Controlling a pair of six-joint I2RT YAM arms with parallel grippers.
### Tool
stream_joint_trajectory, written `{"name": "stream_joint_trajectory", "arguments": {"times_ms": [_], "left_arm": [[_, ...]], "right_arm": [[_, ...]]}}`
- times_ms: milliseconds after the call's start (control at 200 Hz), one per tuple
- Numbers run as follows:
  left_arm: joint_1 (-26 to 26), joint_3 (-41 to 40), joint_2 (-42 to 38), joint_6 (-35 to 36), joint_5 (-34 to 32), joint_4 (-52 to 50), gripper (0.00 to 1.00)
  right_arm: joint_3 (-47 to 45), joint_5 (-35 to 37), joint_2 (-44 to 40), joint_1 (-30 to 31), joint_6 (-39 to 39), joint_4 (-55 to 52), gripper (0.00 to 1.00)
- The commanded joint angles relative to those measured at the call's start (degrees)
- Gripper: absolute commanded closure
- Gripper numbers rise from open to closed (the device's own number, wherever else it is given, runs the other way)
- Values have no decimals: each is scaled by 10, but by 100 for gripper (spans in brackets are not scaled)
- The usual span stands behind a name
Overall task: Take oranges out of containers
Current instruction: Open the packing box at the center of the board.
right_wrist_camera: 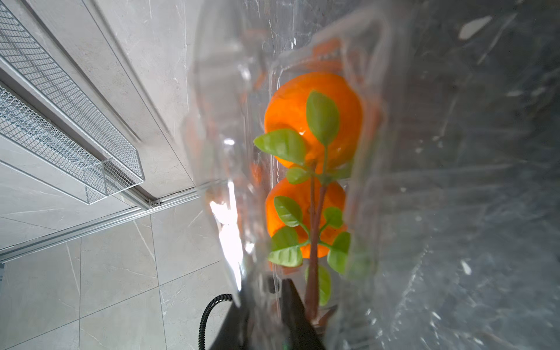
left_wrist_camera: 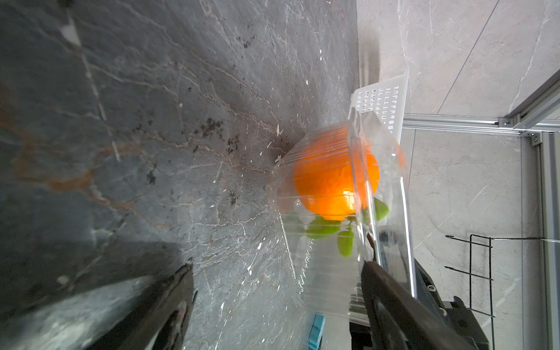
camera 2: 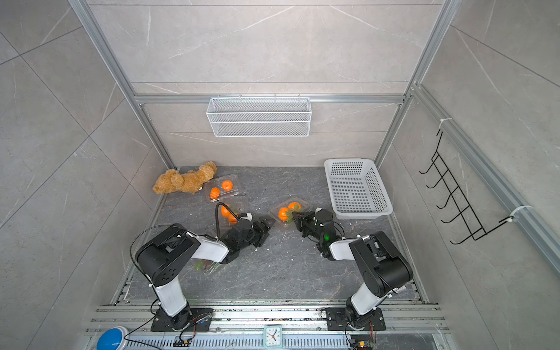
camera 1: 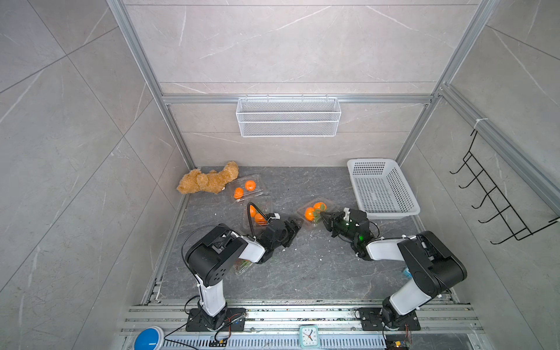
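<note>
Right fingers [right_wrist_camera: 292, 312] clamp container [right_wrist_camera: 381, 212] edge, oranges [right_wrist_camera: 288, 112] just beyond; left fingers [left_wrist_camera: 391, 303] spread, empty, alongside.

Bright-orange oranges [right_wrist_camera: 285, 112] with green leaves [right_wrist_camera: 322, 116] inside a clear, ribbed container [right_wrist_camera: 381, 212] at the tips of the black right gripper [camera 1: 323, 216]; dark-grey, pale-veined tabletop [camera 1: 303, 272] beneath; blurred object [left_wrist_camera: 316, 330], seemingly teal.

Pale marble-look wall tiles [camera 1: 288, 45], aluminium frame [camera 1: 197, 99], dark veined stone floor [camera 1: 318, 266], wall-hung white wire basket [camera 1: 288, 116]

Dark veined tabletop [camera 1: 318, 272], flecked white. Carries a teddy bear [camera 1: 206, 180] far left, a white perforated basket [camera 1: 369, 168] far right, four clear containers [camera 1: 257, 194] between.
</note>
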Motion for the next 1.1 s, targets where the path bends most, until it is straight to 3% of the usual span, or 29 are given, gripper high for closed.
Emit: {"name": "stream_joint_trajectory", "arguments": {"times_ms": [0,1097], "left_arm": [[-3,14,7,-6,-3,25,12],[-16,28,6,3,-10,35,12]], "right_arm": [[-6,-2,-4,3,4,10,81],[-20,-27,6,18,-22,24,81]]}}
